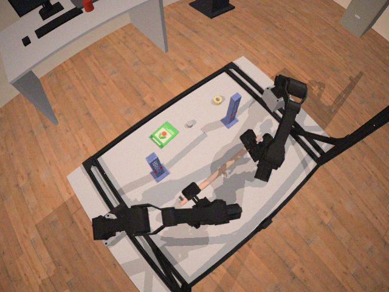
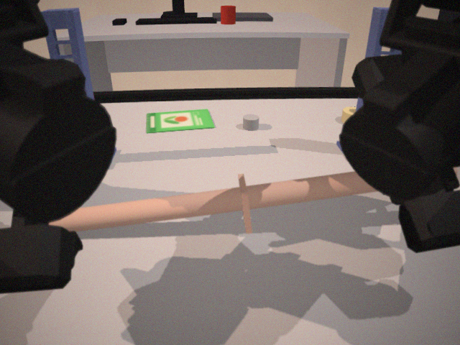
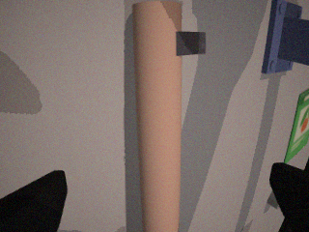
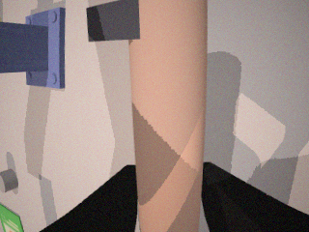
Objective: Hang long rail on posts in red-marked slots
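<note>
The long peach rail (image 1: 216,175) (image 2: 192,203) (image 3: 159,121) (image 4: 169,97) lies slantwise across the near half of the table, with a thin peg (image 2: 245,204) at its middle. My right gripper (image 1: 254,142) (image 4: 168,174) is shut on the rail near one end, beside the grey hook (image 4: 113,20). My left gripper (image 1: 191,197) (image 3: 171,178) is wide open, its fingers straddling the rail's other end without touching it, short of that end's hook (image 3: 190,43) (image 1: 180,198). Two blue slotted posts (image 1: 234,108) (image 1: 155,165) with red marks stand behind the rail.
A green card (image 1: 163,134) (image 2: 180,120), a small grey cylinder (image 1: 189,123) (image 2: 250,121) and a yellow ring (image 1: 217,99) lie on the far half of the table. A black frame (image 1: 157,109) borders the table. A desk stands beyond.
</note>
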`<state>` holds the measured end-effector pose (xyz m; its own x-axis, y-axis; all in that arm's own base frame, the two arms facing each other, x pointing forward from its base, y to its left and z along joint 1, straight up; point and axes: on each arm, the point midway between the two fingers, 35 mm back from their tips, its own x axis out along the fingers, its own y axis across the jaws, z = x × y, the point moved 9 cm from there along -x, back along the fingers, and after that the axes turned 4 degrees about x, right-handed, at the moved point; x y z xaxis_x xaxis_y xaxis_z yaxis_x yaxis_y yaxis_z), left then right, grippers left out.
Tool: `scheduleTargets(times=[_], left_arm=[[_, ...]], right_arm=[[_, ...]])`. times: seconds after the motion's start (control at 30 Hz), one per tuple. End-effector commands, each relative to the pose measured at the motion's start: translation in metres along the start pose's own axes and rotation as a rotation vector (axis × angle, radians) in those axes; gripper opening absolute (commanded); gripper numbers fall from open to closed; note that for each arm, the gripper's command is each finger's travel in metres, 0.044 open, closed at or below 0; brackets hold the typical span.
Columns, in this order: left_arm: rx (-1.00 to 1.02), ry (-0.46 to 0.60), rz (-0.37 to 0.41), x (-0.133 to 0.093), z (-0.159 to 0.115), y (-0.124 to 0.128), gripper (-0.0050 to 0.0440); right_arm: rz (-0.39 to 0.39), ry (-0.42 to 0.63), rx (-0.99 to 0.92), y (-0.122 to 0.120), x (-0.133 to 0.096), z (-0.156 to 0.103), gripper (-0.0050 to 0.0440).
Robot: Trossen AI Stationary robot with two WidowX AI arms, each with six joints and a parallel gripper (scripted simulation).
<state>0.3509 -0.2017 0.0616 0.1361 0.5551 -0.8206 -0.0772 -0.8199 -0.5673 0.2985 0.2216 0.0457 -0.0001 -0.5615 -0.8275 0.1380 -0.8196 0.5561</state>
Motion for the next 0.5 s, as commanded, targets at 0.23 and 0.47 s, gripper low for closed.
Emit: scheduleTargets(times=[0.23, 0.47], left_arm=[[-0.012, 0.000, 0.007, -0.004, -0.006, -0.001, 0.0416], [-0.017, -0.028, 0.118, 0.007, -0.007, -0.016, 0.0272]], right_arm=[[0.006, 0.005, 0.001, 0.001, 0.000, 0.000, 0.0000], [0.006, 0.005, 0.002, 0.001, -0.001, -0.001, 0.0000]])
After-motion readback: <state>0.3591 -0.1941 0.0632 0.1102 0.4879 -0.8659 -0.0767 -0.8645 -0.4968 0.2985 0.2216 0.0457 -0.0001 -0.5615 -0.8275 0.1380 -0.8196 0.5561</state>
